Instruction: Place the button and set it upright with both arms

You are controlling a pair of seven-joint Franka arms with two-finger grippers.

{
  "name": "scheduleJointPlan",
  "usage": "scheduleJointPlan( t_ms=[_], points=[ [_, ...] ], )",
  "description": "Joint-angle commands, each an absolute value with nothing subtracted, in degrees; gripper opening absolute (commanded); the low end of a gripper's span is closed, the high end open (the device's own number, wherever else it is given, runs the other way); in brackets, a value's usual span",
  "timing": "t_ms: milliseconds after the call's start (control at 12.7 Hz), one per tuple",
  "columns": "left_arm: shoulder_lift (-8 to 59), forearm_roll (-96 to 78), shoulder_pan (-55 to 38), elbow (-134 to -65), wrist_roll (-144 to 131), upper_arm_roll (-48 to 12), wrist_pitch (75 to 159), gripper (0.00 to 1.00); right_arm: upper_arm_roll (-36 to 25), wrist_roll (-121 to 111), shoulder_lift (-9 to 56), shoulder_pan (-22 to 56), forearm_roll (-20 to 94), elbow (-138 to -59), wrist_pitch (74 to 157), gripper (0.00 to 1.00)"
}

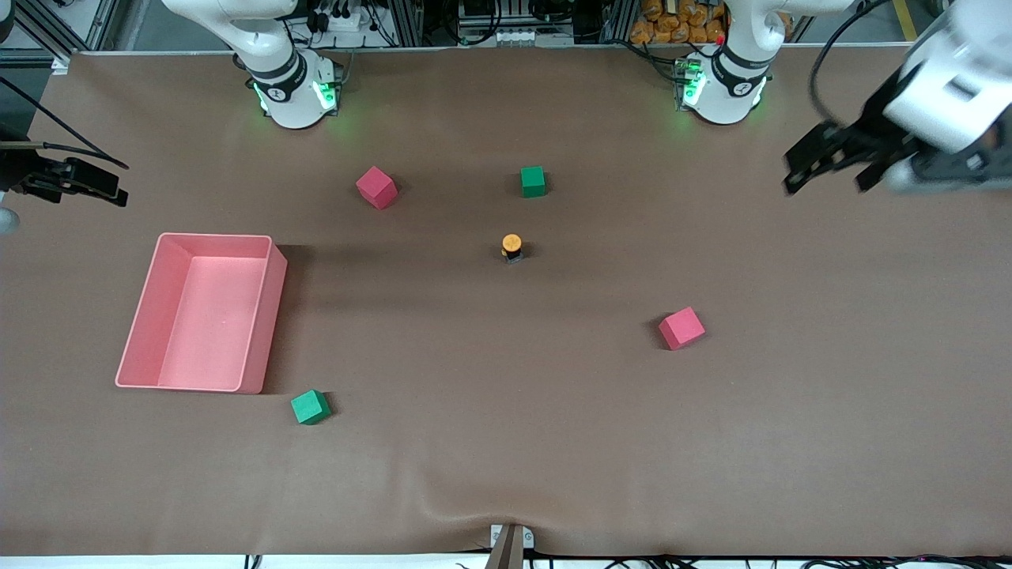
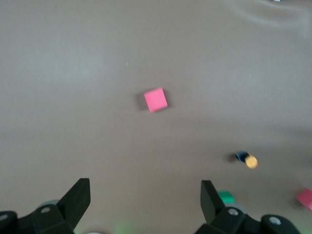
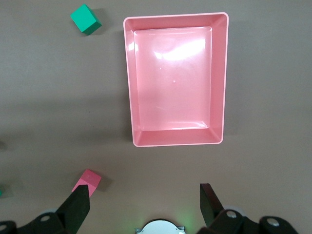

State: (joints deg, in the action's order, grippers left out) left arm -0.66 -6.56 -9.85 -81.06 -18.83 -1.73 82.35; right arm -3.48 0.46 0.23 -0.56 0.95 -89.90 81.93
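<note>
Upright: round-capped cylindrical button

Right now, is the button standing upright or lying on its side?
Upright, as far as the front view shows: the button stands on the table with its orange cap on top of its black body, untouched by either gripper.

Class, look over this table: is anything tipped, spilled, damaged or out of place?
Nothing stands out. The small orange-capped push-button stands upright mid-table, the pink plastic tray sits flat and empty, and both open tools, left and right, hang clear.
</note>
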Motion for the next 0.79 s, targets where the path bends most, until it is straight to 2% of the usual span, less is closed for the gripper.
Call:
scheduleJointPlan(
  t_ms=[0, 157, 394, 708],
  points=[
    [-3.7, -8.5, -8.4, -83.7, -18.1, -2.3, 80.0, 1.0, -3.6, 1.1, -0.2, -0.4, 0.9, -90.0, 81.6, 1.0],
    [-8.1, -5.2, -8.2, -91.1, -17.0, -3.2, 80.9, 1.0, -3.6, 1.1, -0.2, -0.4, 0.9, -90.0, 81.6, 1.0],
    [-3.7, -3.0, -8.6, -88.7, -16.9, -3.2, 83.4, 1.0, -3.6, 1.1, -0.1, -0.4, 0.9, -90.0, 81.6, 1.0],
    [-1.8, 0.1, -8.0, -86.5, -9.7, -2.3, 83.4, 1.0, -3.6, 1.1, -0.1, -0.4, 0.9, -90.0, 81.6, 1.0]
  ],
)
